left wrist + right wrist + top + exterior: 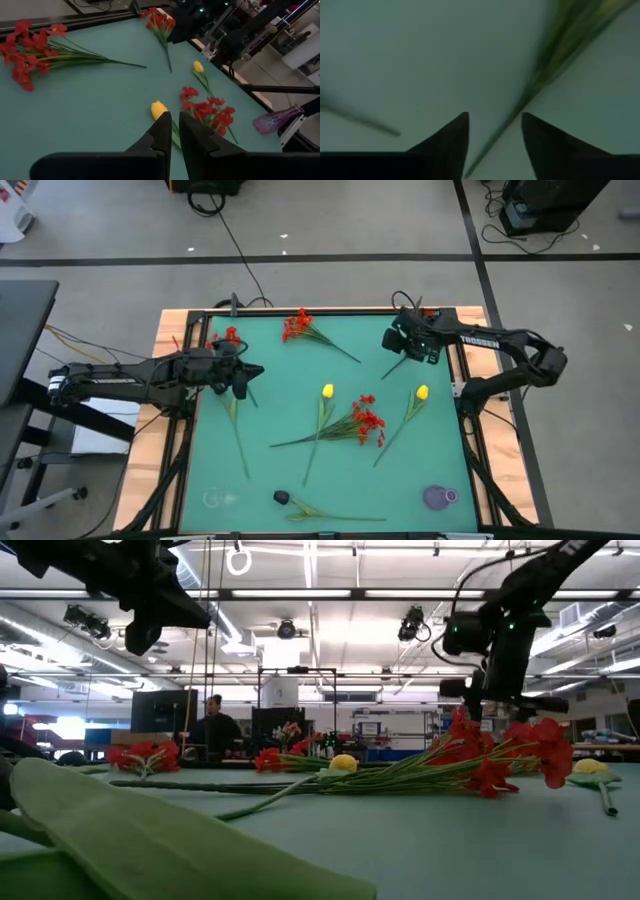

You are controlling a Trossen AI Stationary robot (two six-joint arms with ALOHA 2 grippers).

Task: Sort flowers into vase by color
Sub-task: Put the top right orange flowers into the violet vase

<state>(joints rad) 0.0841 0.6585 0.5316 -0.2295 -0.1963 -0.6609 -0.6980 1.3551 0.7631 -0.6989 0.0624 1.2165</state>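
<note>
Flowers lie flat on the green mat [290, 410]. There are red sprays at the far middle [297, 326], far left [228, 337] and centre [367, 420]. Two yellow tulips [327, 391] [422, 392] lie mid-table, and a dark head [282, 497] lies near the front. My right gripper [495, 115] is open above the far right of the mat [402, 345]. Its fingers stand on either side of a green stem [520, 102] and are clear of it. My left gripper [174, 126] is shut and empty, raised above the mat's left side [252, 373].
A purple vase [438, 498] stands at the near right corner and a clear glass vase [215, 498] at the near left. A dark frame rail [330, 311] borders the mat. A person [213, 730] stands in the room far behind the table.
</note>
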